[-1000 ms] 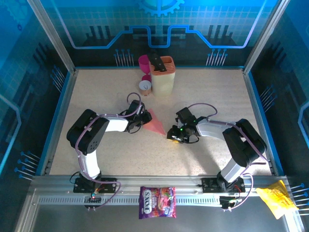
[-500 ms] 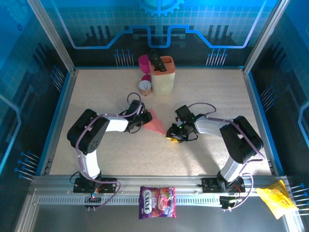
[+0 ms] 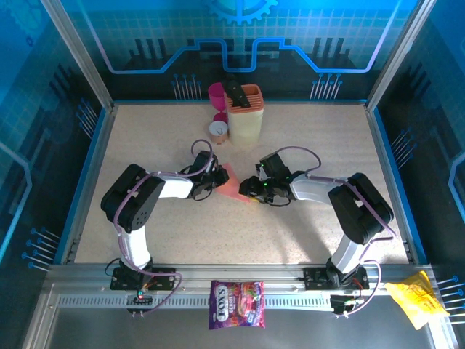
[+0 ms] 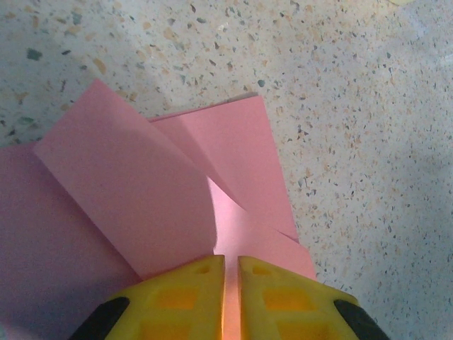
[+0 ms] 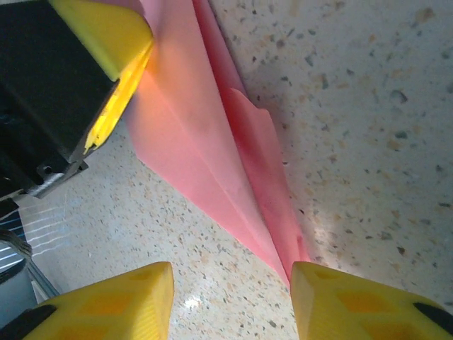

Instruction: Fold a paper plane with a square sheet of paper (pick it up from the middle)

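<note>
The paper plane [image 3: 229,182] is the pink sheet folded into a narrow pointed dart, lying mid-table. My left gripper [image 3: 214,182] is shut on its wide end. In the left wrist view the yellow fingers [image 4: 269,290] pinch a pink layer [image 4: 177,177] in the slit at my left gripper [image 4: 231,263], and folded flaps fan out ahead. My right gripper [image 3: 251,191] is at the pointed end. In the right wrist view my right gripper [image 5: 232,283] is open; the paper's tip [image 5: 279,241] reaches its right finger [image 5: 354,297], and only bare table lies between the fingers. A left-gripper finger [image 5: 106,28] shows at top left.
A cream and orange holder [image 3: 245,115], a magenta cup [image 3: 216,92] and a small round tub [image 3: 219,131] stand at the back centre. A purple candy bag [image 3: 237,304] and a yellow bag [image 3: 415,299] lie on the front rail. Blue walls [image 3: 87,174] edge the table.
My right gripper has moved left and slightly away along the table toward the left gripper, and its jaws have opened wider. The left gripper has stayed shut on the paper.
</note>
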Available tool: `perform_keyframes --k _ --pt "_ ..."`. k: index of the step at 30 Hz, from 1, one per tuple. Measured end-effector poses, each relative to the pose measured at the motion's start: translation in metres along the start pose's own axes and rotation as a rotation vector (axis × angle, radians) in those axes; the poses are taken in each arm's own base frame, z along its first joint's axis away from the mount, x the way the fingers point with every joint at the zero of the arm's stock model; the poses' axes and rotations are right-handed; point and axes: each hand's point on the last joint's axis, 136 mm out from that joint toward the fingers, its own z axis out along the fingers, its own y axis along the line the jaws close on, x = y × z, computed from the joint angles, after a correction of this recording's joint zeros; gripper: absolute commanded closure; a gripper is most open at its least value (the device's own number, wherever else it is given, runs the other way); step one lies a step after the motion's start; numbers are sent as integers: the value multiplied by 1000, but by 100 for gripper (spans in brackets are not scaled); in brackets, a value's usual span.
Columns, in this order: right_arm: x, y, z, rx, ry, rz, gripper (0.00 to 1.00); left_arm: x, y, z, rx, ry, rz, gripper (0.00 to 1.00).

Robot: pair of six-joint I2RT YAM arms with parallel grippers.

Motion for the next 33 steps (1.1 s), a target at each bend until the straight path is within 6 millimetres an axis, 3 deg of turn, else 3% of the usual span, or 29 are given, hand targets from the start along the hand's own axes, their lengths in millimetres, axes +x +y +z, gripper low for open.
perform_keyframes --k 7,21,26,33 --pt "10 -23 4 45 -1 16 53 0 0 0 0 0 0 85" --pt "12 -18 9 36 2 11 68 0 0 0 -1 1 0 85" --pt "19 -3 13 15 24 -22 67 0 0 0 -1 1 0 85" --pt "17 -4 17 21 26 -16 62 0 0 0 0 0 0 85"
